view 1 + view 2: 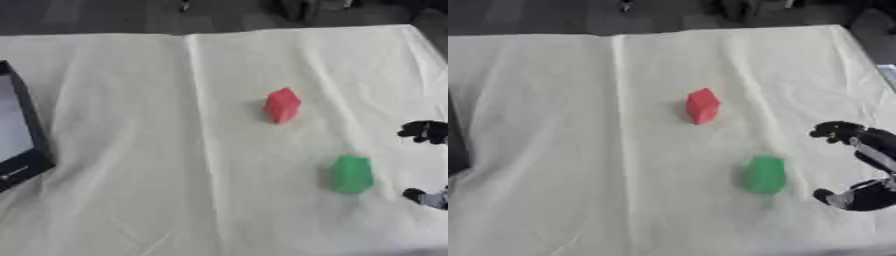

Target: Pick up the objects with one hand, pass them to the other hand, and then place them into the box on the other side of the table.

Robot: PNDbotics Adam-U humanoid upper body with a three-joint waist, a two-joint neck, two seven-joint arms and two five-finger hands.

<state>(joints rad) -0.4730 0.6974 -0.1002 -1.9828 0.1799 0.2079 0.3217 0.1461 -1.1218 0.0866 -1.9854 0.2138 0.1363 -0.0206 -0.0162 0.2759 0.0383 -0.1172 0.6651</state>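
A red block point(282, 105) stands near the middle of the white-covered table point(131, 100). A green block point(764, 174) stands nearer the front right. My right hand point(866, 167) comes in from the right edge, just right of the green block and apart from it. Its fingers and thumb are spread apart with nothing between them. A black box point(17, 135) with a pale inside sits at the left edge, cut off by the picture. My left hand does not show.
The cloth has a long fold running front to back left of the red block. Dark floor and some dark objects point(302, 7) lie beyond the table's far edge.
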